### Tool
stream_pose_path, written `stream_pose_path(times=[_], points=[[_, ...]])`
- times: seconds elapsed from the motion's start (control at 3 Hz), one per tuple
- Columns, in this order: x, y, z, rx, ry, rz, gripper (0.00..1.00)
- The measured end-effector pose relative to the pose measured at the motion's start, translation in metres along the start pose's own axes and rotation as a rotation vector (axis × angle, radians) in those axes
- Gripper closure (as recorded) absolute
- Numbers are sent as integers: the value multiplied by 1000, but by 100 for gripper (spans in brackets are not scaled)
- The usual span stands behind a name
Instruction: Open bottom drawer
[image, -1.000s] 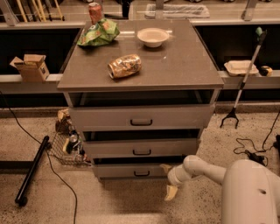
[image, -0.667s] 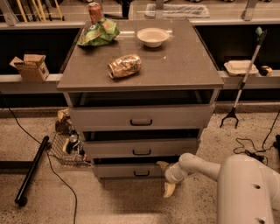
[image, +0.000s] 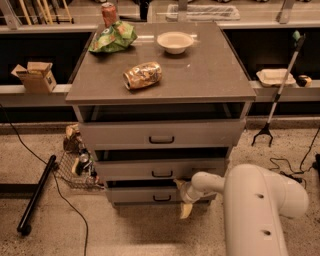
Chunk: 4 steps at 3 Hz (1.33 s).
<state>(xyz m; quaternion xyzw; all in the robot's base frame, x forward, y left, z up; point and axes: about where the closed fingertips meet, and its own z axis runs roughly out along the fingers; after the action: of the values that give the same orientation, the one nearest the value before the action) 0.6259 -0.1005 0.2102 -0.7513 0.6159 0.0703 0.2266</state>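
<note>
Now, gripper (image: 181, 197): low in front of the cabinet, at the level of the bottom drawer and just right of its handle; its two pale fingers (image: 185, 210) are spread apart, one pointing up and left, the other down toward the floor, with nothing between them.
Arm (image: 260, 210): a bulky white link fills the lower right, and a thinner white section reaches left from it to the gripper.
Bottom drawer (image: 135, 195): lowest of the three grey fronts, just above the floor, with a dark gap above its top edge; whether the gripper touches it I cannot tell.
Handle (image: 161, 198): small dark bar at the centre of the bottom drawer, just left of the gripper and not held.
Middle drawer (image: 125, 170): directly above, grey, with its own dark bar handle.
Top drawer (image: 210, 132): tallest and widest front, under the cabinet top (image: 215, 75).
On the cabinet top: a white bowl (image: 175, 42) at the back, a crumpled gold can (image: 143, 75) lying on its side nearer the front, and a green bag (image: 112, 37) at the back left with a red can (image: 108, 12) behind it.
Left of the cabinet: a wire basket (image: 67, 172) of small items on the floor, touching the cabinet's side, and a black tube (image: 36, 195) lying further left.
Right of the cabinet: a grabber tool (image: 280, 90) leaning against the shelf.
</note>
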Motion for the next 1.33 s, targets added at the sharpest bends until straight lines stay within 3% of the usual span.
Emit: stream_pose_path(times=[0.33, 1.0, 1.33], points=[[9, -15, 14, 12, 68, 66, 0], [33, -21, 36, -12, 106, 205, 0], [40, -18, 44, -32, 107, 240, 15]])
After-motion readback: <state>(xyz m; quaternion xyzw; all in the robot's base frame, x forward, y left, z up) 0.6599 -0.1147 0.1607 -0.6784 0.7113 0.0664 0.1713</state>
